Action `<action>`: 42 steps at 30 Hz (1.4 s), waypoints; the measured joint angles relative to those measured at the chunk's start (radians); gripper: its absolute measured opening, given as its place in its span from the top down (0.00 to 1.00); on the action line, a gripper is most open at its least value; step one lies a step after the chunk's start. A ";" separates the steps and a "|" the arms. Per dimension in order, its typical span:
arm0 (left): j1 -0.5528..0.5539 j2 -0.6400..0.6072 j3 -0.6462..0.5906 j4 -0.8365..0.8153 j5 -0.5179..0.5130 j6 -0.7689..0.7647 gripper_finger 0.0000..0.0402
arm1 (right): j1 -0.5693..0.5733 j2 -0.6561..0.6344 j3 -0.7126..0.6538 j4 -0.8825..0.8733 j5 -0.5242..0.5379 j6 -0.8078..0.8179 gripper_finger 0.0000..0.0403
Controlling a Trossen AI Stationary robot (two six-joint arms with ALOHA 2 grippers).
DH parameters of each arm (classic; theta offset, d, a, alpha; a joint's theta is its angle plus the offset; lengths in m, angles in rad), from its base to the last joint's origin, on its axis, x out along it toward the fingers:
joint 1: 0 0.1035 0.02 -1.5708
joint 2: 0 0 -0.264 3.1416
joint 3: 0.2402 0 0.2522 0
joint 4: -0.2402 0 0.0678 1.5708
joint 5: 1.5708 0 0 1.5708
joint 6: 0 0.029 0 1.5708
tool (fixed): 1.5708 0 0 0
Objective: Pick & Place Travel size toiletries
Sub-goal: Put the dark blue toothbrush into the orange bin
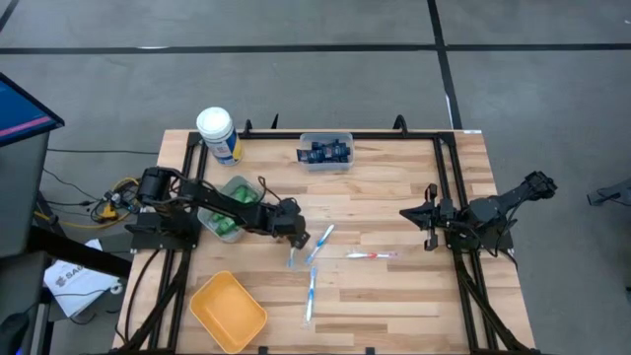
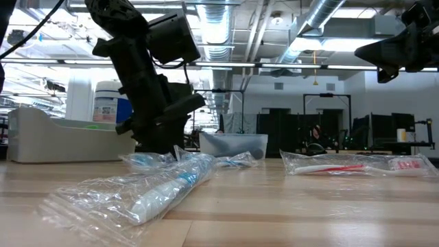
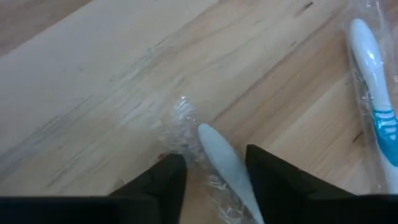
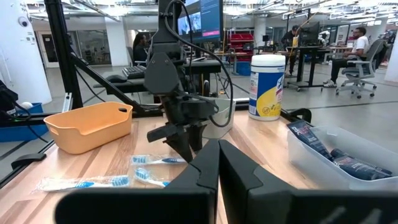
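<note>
Left wrist view shows our left pincer [image 3: 214, 180] down at the pale wooden counter [image 3: 93, 81], jaws partly apart and straddling the white handle of a plastic-wrapped toothbrush [image 3: 221, 163]. Its long axis runs straight between them. Our right pincer [image 1: 431, 218], jaws together, waits well apart at the counter's right edge.

We're in a big open robotics lab: exposed silver ventilation ducts [image 2: 322, 27] and strip lights run overhead, a pale butcher-block wooden table [image 1: 394, 296] sits on a grey concrete floor [image 1: 296, 89], and seated people at desks [image 4: 354, 46] work among black monitor screens [image 4: 208, 15] behind.
</note>
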 joint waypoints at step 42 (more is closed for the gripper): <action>-0.066 -0.622 -0.001 0.227 0.285 0.282 0.97 | 0.000 0.000 -0.001 0.006 0.000 0.000 1.00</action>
